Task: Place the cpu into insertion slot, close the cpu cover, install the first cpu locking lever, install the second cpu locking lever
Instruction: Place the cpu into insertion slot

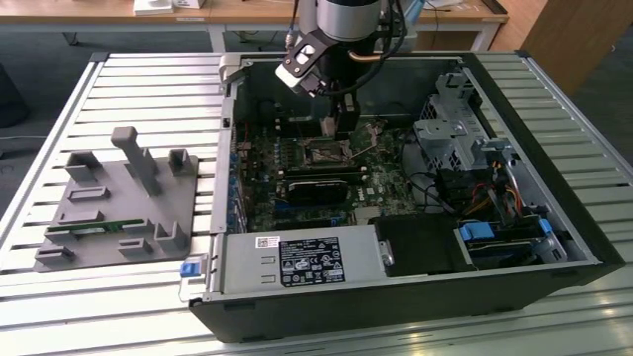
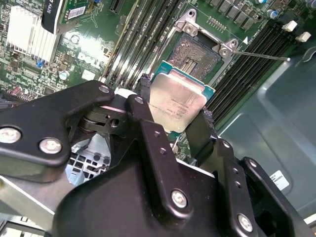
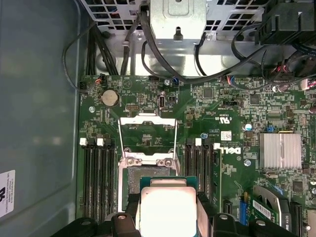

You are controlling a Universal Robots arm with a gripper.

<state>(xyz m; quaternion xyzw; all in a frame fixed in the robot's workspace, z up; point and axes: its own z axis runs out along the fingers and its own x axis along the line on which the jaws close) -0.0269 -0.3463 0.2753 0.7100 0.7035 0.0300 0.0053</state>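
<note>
Slatted metal tabletop (image 1: 129,81) carries an open desktop computer case (image 1: 396,315) lying on its side, with a grey parts fixture (image 1: 118,200) on the exterior view's left. The arm reaches down into the case, its gripper (image 1: 342,122) hanging over the green motherboard (image 3: 237,133). In both wrist views the two black fingers (image 2: 145,118) pinch the cpu (image 2: 177,101) by opposite edges. The chip is a small flat square: a silvery-beige metal lid with rounded corners and faint print, seated on a thin teal-green base that shows as a narrow border around it. It is held clear of the board, just beside the insertion slot (image 2: 195,52) and partly overlapping its near edge in the first wrist view, not seated in it. The slot lies bare, a dark square with a field of fine contacts inside a black rim. The cpu cover (image 3: 147,119), a silvery frame with a cut-out middle, stands swung open on the far side of the slot. Long black memory slots (image 3: 96,173) flank the socket on both sides, and a ribbed silver heat sink (image 3: 280,150) sits well apart from it.
</note>
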